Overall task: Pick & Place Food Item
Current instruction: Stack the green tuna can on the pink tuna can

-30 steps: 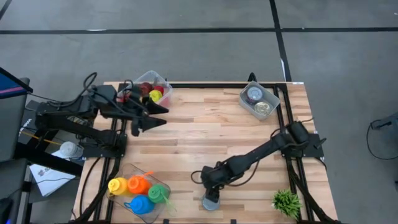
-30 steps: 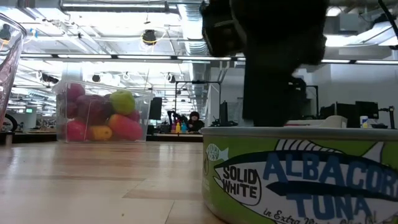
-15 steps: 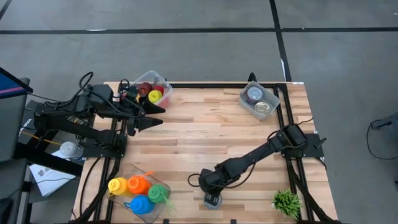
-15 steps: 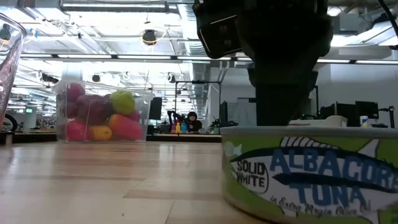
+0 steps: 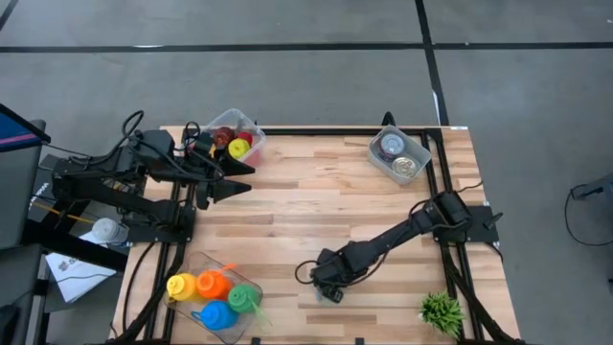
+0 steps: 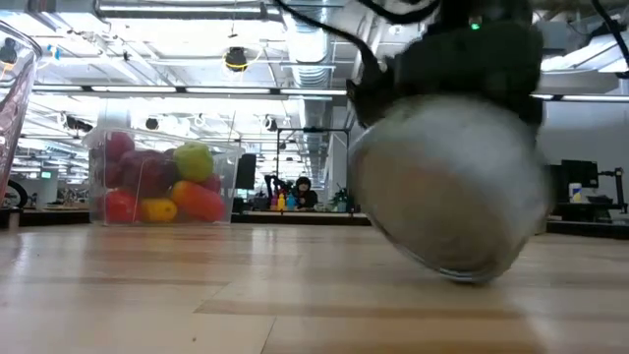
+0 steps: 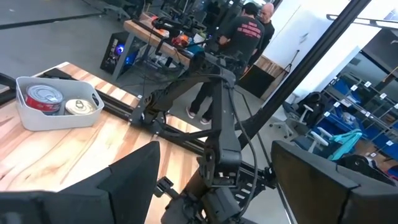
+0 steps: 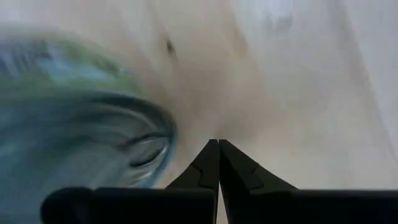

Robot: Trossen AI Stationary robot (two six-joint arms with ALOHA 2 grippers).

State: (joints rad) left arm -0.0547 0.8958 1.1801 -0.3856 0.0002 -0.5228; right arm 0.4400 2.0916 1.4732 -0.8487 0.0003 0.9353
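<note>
The tuna can [image 6: 447, 187] stands tipped near the table's front edge, with its round silver face toward the low camera. In the right wrist view its green and blue label [image 8: 81, 112] is a blur beside my fingers. My right gripper [image 8: 218, 144] is shut with nothing between its tips. It hangs low over the can at the front middle of the table [image 5: 330, 286] and hides most of it from above. My left gripper [image 5: 251, 178] waits open at the far left, next to the fruit bin. My right gripper's shut fingers [image 8: 202, 163] point down at the table close beside the can's side wall [image 8: 158, 140]. Whether they touch it, I cannot tell. Nothing is between them.
A clear bin of plastic fruit [image 5: 233, 139] stands at the far left, and a white bin with cans [image 5: 399, 155] at the far right. A tray of coloured bottles [image 5: 215, 297] is at the near left, a small green plant [image 5: 441, 311] at the near right. People [image 7: 245, 31] stand beyond the table.
My right gripper has shut and drawn a little toward the far edge. The tuna can, which stood flat with its label toward the low camera, has tipped up and now shows its round metal face. My left gripper has barely moved.
</note>
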